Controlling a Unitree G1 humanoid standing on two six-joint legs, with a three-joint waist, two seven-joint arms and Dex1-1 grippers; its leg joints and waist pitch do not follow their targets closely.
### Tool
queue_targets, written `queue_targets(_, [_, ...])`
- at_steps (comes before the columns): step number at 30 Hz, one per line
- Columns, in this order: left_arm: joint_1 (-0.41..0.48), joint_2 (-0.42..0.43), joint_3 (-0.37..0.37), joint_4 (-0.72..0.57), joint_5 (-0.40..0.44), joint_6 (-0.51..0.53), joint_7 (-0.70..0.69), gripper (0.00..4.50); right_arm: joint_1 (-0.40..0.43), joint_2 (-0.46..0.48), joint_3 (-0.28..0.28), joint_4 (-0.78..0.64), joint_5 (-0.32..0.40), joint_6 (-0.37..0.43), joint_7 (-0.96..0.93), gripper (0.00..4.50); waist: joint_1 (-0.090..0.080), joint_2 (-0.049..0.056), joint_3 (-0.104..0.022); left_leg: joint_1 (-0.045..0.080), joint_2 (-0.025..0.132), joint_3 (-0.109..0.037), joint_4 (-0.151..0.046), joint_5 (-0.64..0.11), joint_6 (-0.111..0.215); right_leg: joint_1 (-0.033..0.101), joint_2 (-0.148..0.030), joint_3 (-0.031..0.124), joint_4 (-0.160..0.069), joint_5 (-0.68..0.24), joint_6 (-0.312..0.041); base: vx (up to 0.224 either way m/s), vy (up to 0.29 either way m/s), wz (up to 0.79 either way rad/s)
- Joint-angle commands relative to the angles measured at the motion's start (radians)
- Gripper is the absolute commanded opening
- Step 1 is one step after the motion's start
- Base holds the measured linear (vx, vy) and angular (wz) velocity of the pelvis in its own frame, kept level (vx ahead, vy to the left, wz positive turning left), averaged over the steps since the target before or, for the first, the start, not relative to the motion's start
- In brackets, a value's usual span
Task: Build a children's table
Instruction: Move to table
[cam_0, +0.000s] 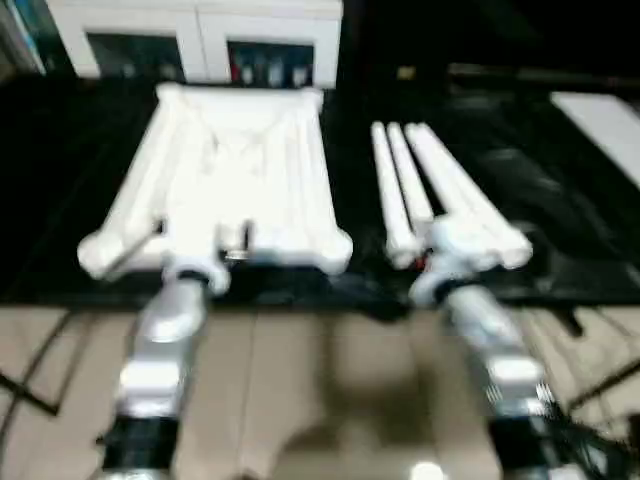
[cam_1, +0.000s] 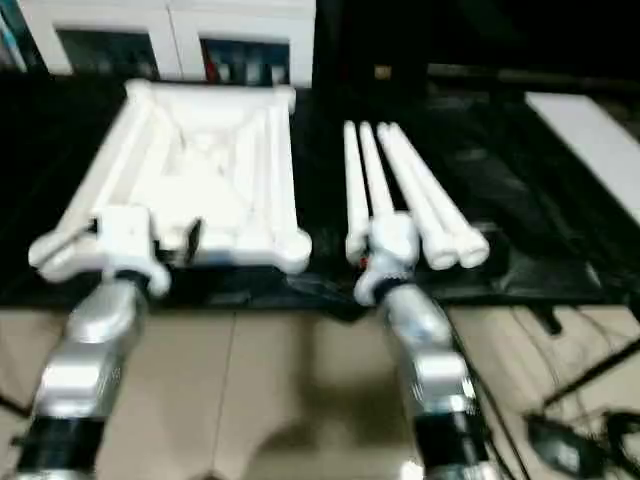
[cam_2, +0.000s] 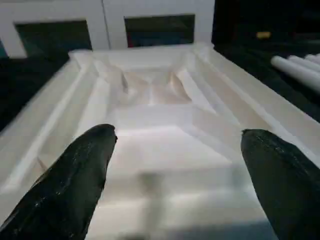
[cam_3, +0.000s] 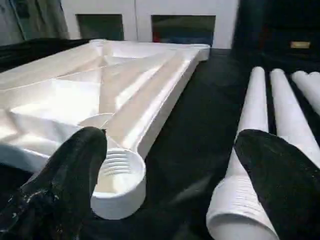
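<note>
The children's table top (cam_0: 235, 170) lies upside down on the black bench, left of centre, ribbed underside up and a round socket at each corner. To its right, several white tube legs (cam_0: 430, 190) lie side by side, pointing away from me. My left gripper (cam_2: 177, 134) hovers at the top's near edge. It is open, its black fingers (cam_2: 75, 170) spread wide over the ribs with nothing between them. My right gripper (cam_3: 172, 136) is open over the gap between the near right corner socket (cam_3: 117, 172) and the closest leg (cam_3: 252, 125), holding nothing.
The black bench (cam_0: 60, 150) ends just in front of my wrists, with beige floor below. A flat white board (cam_0: 605, 120) lies at the back right. A white cabinet (cam_0: 200, 30) stands behind the bench. Cables (cam_1: 570, 440) trail on the floor to the right.
</note>
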Motion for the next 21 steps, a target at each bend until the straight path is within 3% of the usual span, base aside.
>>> queue_targets(1, [0.001,-0.013,-0.017,-0.007,0.005,0.004,-0.005,4.46,0.009,-0.003,-0.028,-0.023,0.016,0.007,0.006,4.5,0.043,-0.031,-0.02,-0.071,0.026,0.013,0.022,0.02,0.315,0.104,-0.172,0.103,-0.194,0.021,0.106,0.025,-0.05,0.56])
queue_targets(2, [0.001,-0.01,-0.021,-0.007,0.003,0.003,-0.013,4.46,0.011,0.008,-0.048,-0.027,0.04,0.027,-0.006,4.5,0.042,-0.003,-0.054,-0.034,0.06,0.061,0.074,-0.039,0.216,0.126,-0.188,0.157,-0.2,-0.013,0.041,0.025,-0.05,0.56])
queue_targets(3, [0.0,-0.007,-0.023,-0.005,0.001,0.001,-0.019,4.46,0.011,0.006,-0.048,-0.029,0.038,0.029,-0.007,4.5,0.054,-0.034,-0.041,-0.083,0.076,0.096,0.09,-0.017,0.118,0.182,-0.155,0.139,-0.19,-0.083,-0.061,0.066,-0.011,0.26])
queue_targets(4, [0.0,-0.005,-0.025,-0.004,-0.001,0.001,-0.021,4.46,0.011,0.005,-0.048,-0.029,0.036,0.028,-0.006,4.5,0.067,-0.008,-0.02,-0.07,0.107,0.105,0.045,0.018,0.078,0.165,-0.137,0.11,-0.195,-0.064,-0.147,0.095,0.004,-0.03])
queue_targets(5, [-0.003,-0.003,-0.03,-0.001,-0.003,0.001,-0.026,4.46,0.012,0.001,-0.047,-0.03,0.03,0.023,0.0,4.5,0.071,0.023,-0.035,-0.05,0.129,0.117,-0.015,0.063,0.072,0.171,-0.091,0.063,-0.185,-0.052,-0.215,0.095,0.004,-0.03])
queue_targets(6, [-0.003,-0.003,-0.03,-0.001,-0.003,0.001,-0.027,4.46,0.012,0.0,-0.047,-0.03,0.03,0.023,0.0,4.5,0.068,0.047,-0.045,-0.017,0.151,0.124,-0.052,0.09,0.071,0.157,-0.064,0.032,-0.175,-0.034,-0.224,0.105,0.064,0.1])
queue_targets(7, [-0.005,-0.002,-0.033,0.001,-0.005,0.001,-0.032,4.46,0.014,-0.002,-0.048,-0.033,0.03,0.021,0.0,4.5,0.011,0.091,-0.06,0.13,0.242,0.029,-0.093,0.101,0.201,0.032,0.011,-0.042,-0.051,-0.008,-0.157,0.158,0.083,0.04])
queue_targets(8, [-0.007,0.0,-0.036,0.004,-0.005,0.001,-0.039,4.46,0.017,-0.005,-0.05,-0.039,0.031,0.021,-0.001,4.5,-0.016,0.085,-0.075,0.186,0.271,-0.029,-0.083,0.175,0.382,-0.045,0.006,-0.044,0.022,-0.085,-0.075,0.158,0.083,0.04])
queue_targets(9, [-0.008,-0.001,-0.036,0.005,-0.004,0.0,-0.041,4.46,0.018,-0.007,-0.05,-0.041,0.031,0.021,-0.001,4.5,-0.01,0.085,-0.078,0.183,0.266,-0.025,-0.068,0.231,0.42,-0.064,0.001,-0.044,0.04,-0.069,-0.032,0.143,0.064,-0.02])
queue_targets(10, [-0.009,-0.002,-0.036,0.007,-0.003,0.0,-0.041,4.46,0.019,-0.009,-0.05,-0.043,0.031,0.021,-0.003,4.5,-0.01,0.071,-0.075,0.169,0.264,-0.013,-0.067,0.349,0.457,-0.091,-0.012,-0.035,0.057,-0.018,0.04,0.079,0.05,0.01])
queue_targets(11, [-0.011,-0.003,-0.036,0.008,-0.003,0.0,-0.041,4.46,0.019,-0.01,-0.051,-0.043,0.031,0.021,-0.004,4.5,-0.003,0.059,-0.066,0.141,0.247,0.027,-0.084,0.352,0.459,-0.096,-0.017,-0.029,0.055,0.04,0.073,0.079,0.05,0.01])
queue_targets(12, [-0.012,-0.003,-0.037,0.011,-0.003,0.0,-0.042,4.46,0.021,-0.009,-0.052,-0.044,0.032,0.02,-0.006,4.5,-0.002,0.052,-0.062,0.126,0.236,0.044,-0.092,0.305,0.451,-0.092,-0.021,-0.021,0.039,0.075,0.064,0.063,0.002,-0.01])
queue_targets(13, [-0.014,-0.004,-0.038,0.013,-0.003,-0.001,-0.045,4.46,0.022,-0.008,-0.055,-0.045,0.031,0.02,-0.007,4.5,-0.001,0.027,-0.055,0.105,0.187,0.081,-0.088,0.157,0.395,-0.07,-0.044,0.001,-0.041,0.16,-0.005,0.061,-0.039,0.0])
queue_targets(14, [-0.016,-0.005,-0.039,0.015,-0.003,-0.002,-0.048,4.46,0.023,-0.008,-0.055,-0.047,0.027,0.02,-0.009,4.5,0.023,-0.042,-0.046,0.018,0.096,0.144,-0.04,-0.105,0.266,0.033,-0.096,0.089,-0.161,-0.019,-0.011,0.061,-0.039,0.0])
queue_targets(15, [-0.018,-0.005,-0.041,0.017,-0.004,-0.002,-0.05,4.46,0.024,-0.009,-0.055,-0.048,0.024,0.021,-0.01,4.5,0.05,-0.039,-0.04,0.023,0.067,0.165,0.044,-0.159,0.203,0.046,-0.15,0.131,-0.211,-0.274,-0.019,0.038,-0.073,0.05])
queue_targets(16, [-0.018,-0.005,-0.044,0.017,-0.007,-0.005,-0.053,4.46,0.024,-0.008,-0.056,-0.049,0.021,0.023,-0.011,4.5,0.059,-0.026,-0.051,-0.014,0.089,0.14,0.082,-0.088,0.11,0.096,-0.182,0.155,-0.206,-0.49,-0.102,0.037,-0.068,0.03])
queue_targets(17, [-0.018,-0.006,-0.046,0.017,-0.009,-0.005,-0.054,4.46,0.023,-0.008,-0.057,-0.049,0.021,0.023,-0.011,4.5,0.061,-0.018,-0.041,-0.033,0.1,0.127,0.08,-0.05,0.058,0.107,-0.173,0.143,-0.2,-0.474,-0.166,0.037,-0.068,0.03])
queue_targets(18, [-0.016,-0.006,-0.048,0.015,-0.012,-0.005,-0.056,4.46,0.023,-0.008,-0.058,-0.049,0.019,0.025,-0.014,4.5,0.059,-0.012,-0.04,-0.04,0.108,0.123,0.073,-0.035,0.045,0.114,-0.169,0.134,-0.196,-0.43,-0.209,0.064,-0.017,-0.06])
queue_targets(19, [-0.016,-0.006,-0.049,0.015,-0.014,-0.004,-0.057,4.46,0.023,-0.009,-0.058,-0.05,0.018,0.025,-0.015,4.5,0.056,0.007,-0.037,-0.039,0.125,0.122,0.034,-0.003,0.036,0.108,-0.136,0.102,-0.193,-0.341,-0.275,0.067,0.034,-0.02])
queue_targets(20, [-0.015,-0.006,-0.051,0.015,-0.015,-0.004,-0.057,4.46,0.022,-0.009,-0.061,-0.049,0.018,0.027,-0.015,4.5,0.05,0.039,-0.041,-0.003,0.152,0.138,-0.046,0.009,0.031,0.083,-0.075,0.042,-0.178,-0.266,-0.275,0.067,0.034,-0.02])
queue_targets(21, [-0.015,-0.007,-0.053,0.014,-0.015,-0.004,-0.058,4.46,0.022,-0.008,-0.063,-0.05,0.023,0.035,-0.016,4.5,0.034,0.051,-0.036,0.013,0.174,0.127,-0.077,-0.027,0.046,0.056,-0.033,0.012,-0.149,-0.218,-0.254,0.096,0.076,0.01])
